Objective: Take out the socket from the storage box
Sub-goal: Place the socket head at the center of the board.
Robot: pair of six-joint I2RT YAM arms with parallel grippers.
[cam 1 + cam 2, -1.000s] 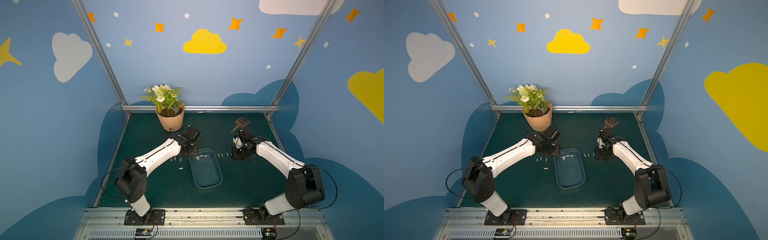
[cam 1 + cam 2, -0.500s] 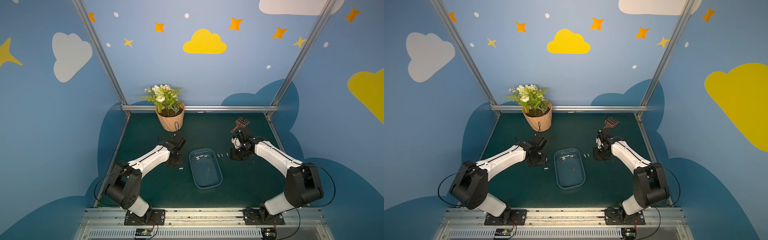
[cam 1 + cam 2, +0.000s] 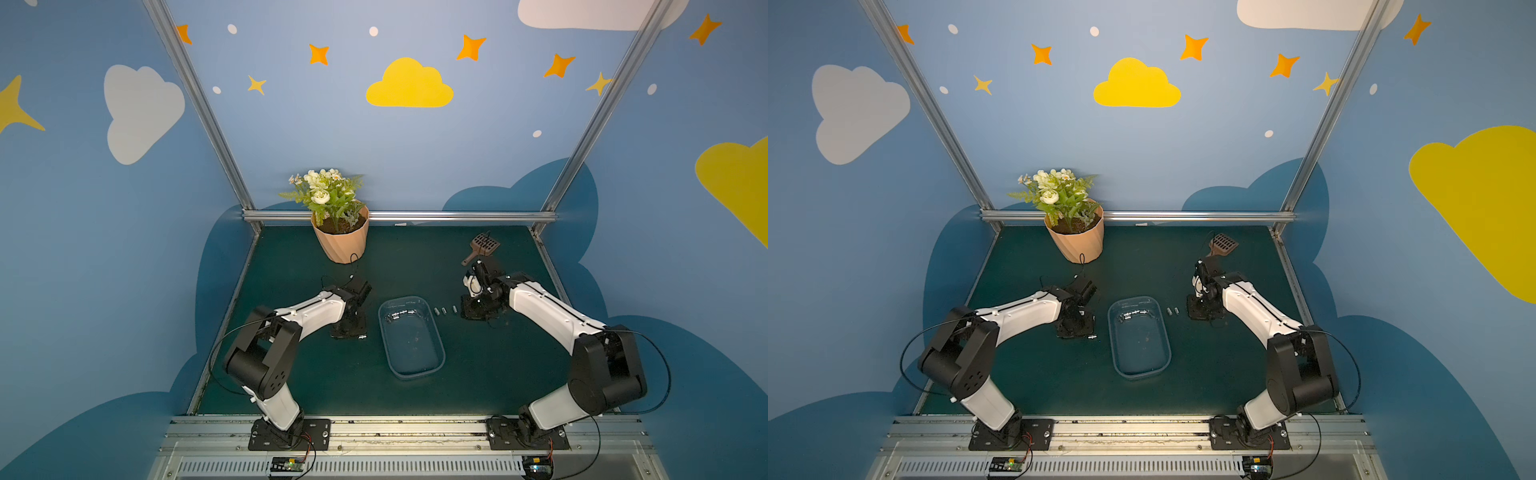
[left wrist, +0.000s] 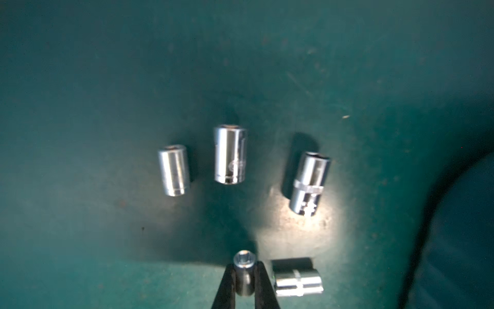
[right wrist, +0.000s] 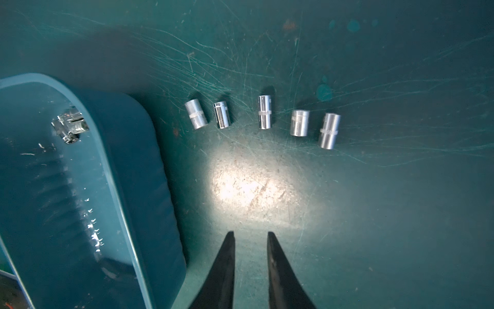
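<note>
The storage box (image 3: 415,376) (image 3: 1140,376) is a shallow bluish tub in the middle of the green mat. A few shiny sockets (image 3: 399,314) (image 5: 70,125) lie at its far end. My left gripper (image 4: 244,267) (image 3: 349,332) is low over the mat just left of the box. It is shut on a small steel socket (image 4: 243,278) held upright between the fingertips. Three sockets (image 4: 230,155) lie on the mat ahead of it and another (image 4: 296,279) lies beside it. My right gripper (image 5: 251,235) (image 3: 473,311) is right of the box, open a little with nothing in it.
Several sockets (image 5: 263,116) (image 3: 444,310) lie in a row between the box's rim (image 5: 112,184) and the right gripper. A peach flowerpot (image 3: 340,241) stands at the back left. A brown slotted scoop (image 3: 482,245) lies at the back right. Metal frame rails edge the mat.
My left arm has swung from over the box's far end out to the left and come down to the mat. The right arm has hardly moved.
</note>
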